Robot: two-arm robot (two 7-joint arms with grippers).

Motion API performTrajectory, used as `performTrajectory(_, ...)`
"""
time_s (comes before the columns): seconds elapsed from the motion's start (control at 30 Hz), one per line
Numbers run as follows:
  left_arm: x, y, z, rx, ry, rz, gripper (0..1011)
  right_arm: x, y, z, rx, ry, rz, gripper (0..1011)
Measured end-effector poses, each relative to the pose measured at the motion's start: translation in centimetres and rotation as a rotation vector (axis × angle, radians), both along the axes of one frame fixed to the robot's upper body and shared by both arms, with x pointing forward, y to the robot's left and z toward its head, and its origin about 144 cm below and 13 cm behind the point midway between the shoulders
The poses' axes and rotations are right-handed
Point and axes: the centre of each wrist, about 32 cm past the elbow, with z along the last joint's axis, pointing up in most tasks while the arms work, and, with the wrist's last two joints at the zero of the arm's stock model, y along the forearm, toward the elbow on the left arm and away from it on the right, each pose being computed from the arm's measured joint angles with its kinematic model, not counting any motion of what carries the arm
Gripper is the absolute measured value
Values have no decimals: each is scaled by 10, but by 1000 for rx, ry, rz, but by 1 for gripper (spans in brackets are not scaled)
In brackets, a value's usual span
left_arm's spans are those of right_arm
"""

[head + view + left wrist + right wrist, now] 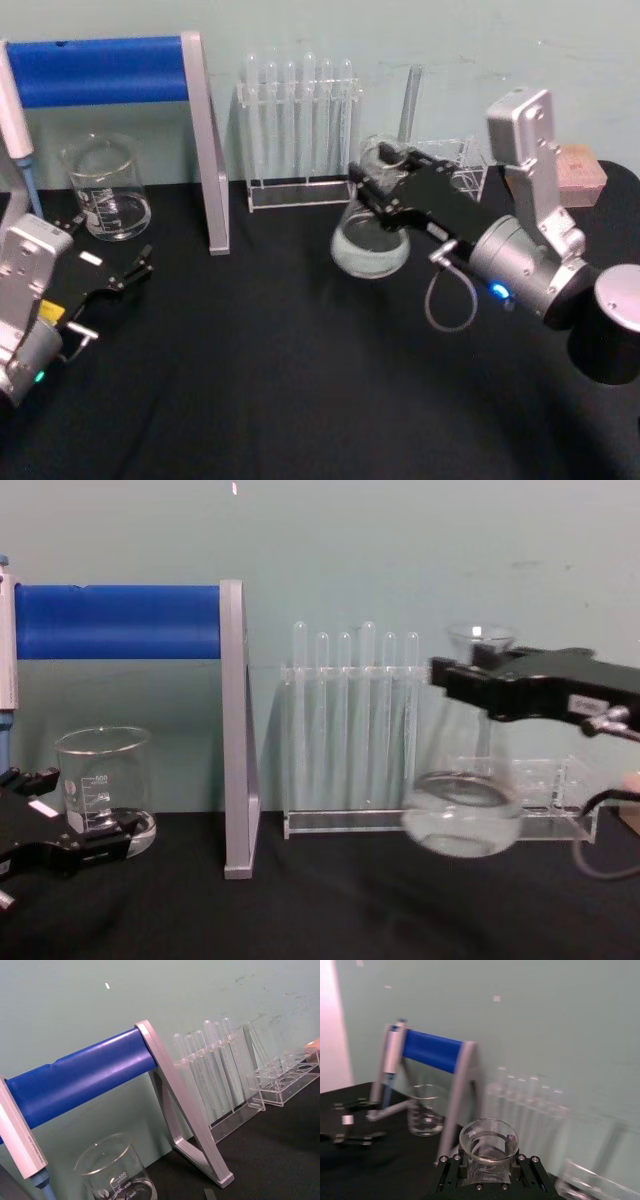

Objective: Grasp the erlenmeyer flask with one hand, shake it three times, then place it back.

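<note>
Jaws of the right gripper (378,172) are clamped on the narrow neck of the clear glass erlenmeyer flask (370,245), one black flat jaw on each side just under the flared rim. In the right wrist view the round mouth of the flask (489,1141) sits between the two black fingers (451,1169). Seen from the chest, the flask (462,820) hangs from that grip with its wide base apparently off the black tablecloth (300,380), in front of the clear acrylic rack of thin test tubes (300,130) and a second, lower clear rack (465,165). Clear liquid lies in the base (the body looks smeared in the chest view).

At the table's left side, the left gripper (110,245) rests low with its jaws spread and nothing between them, just in front of the straight-sided glass beaker (108,190). Over the beaker stands a silver frame with a blue cylindrical bar (100,70), well apart from the flask.
</note>
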Motion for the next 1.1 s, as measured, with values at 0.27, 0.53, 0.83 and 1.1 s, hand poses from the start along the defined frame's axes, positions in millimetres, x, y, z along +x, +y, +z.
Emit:
performTrajectory(0.27,0,0,0,0,0,0,1001,-10,21,0,2,9,138,449)
performTrajectory(0.53,0,0,0,0,0,0,1001,-22,38,0,-1,14,266,449)
performTrajectory(0.83,0,0,0,0,0,0,1001,-31,47,-2,-10,23,360,449)
performTrajectory(1.1,0,0,0,0,0,0,1001,-34,50,-3,-18,24,413,449)
